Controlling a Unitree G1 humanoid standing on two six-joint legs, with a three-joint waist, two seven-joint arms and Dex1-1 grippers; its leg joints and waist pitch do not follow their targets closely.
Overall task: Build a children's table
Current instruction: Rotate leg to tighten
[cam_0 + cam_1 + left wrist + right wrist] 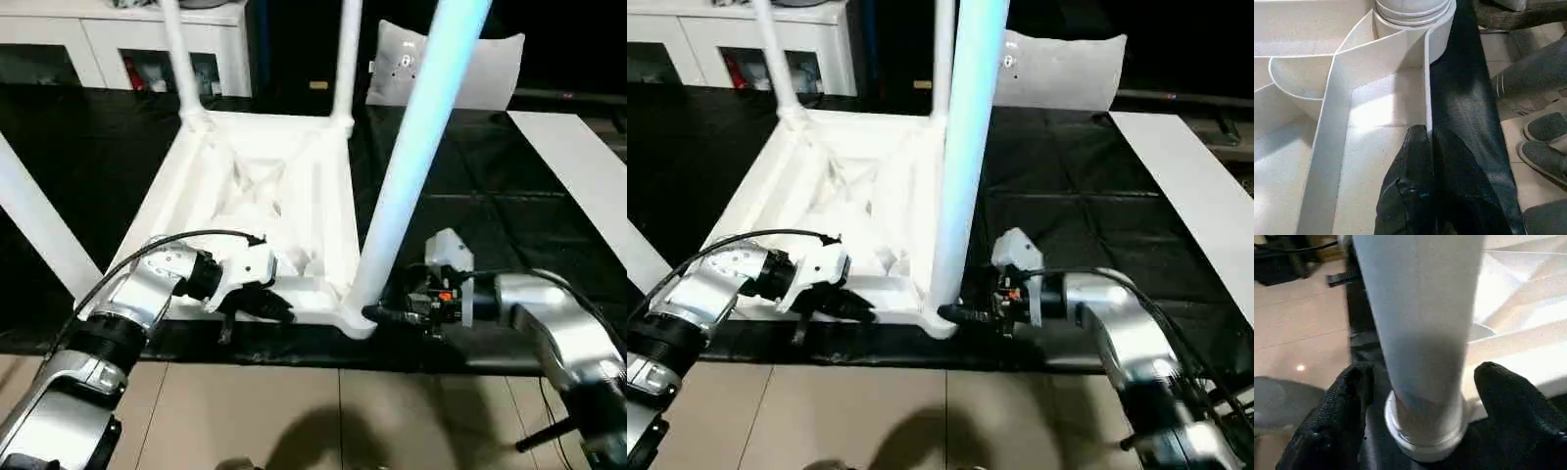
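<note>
Right wrist view: the right gripper [1418,406] straddles the near leg [1415,323] at its socket, fingers wide and apart from it. The left gripper [1425,161] pinches the upturned table's rim [1427,98] on the black mat. A lopsided close could tilt the leg in its socket.

white cabinet [147,39], flat board [578,166], slippers [1545,147]
</note>
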